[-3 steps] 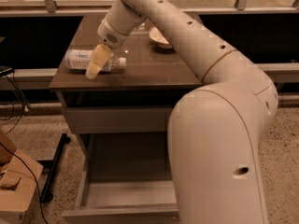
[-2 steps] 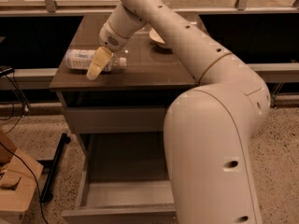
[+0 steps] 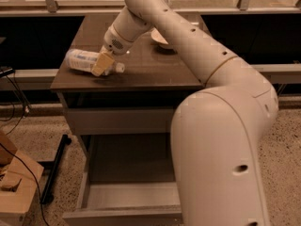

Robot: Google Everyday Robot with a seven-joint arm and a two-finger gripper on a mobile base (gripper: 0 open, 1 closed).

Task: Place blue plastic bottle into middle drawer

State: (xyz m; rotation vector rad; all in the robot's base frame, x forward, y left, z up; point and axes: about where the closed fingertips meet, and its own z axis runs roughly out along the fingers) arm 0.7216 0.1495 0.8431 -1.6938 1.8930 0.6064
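Gripper (image 3: pixel 103 64) over table's (image 3: pixel 155 72) left part, closing around blue plastic bottle (image 3: pixel 83 60), which lies sideways. Middle drawer (image 3: pixel 129 197) open below table. Bowl (image 3: pixel 159 37) at table's rear.

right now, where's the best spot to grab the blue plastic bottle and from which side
Grip the body just short of the cap, coming from above. The blue plastic bottle is on its side over the left part of the table, cap pointing right, so its round body is narrow enough across to span. The claw is still closing around it there.
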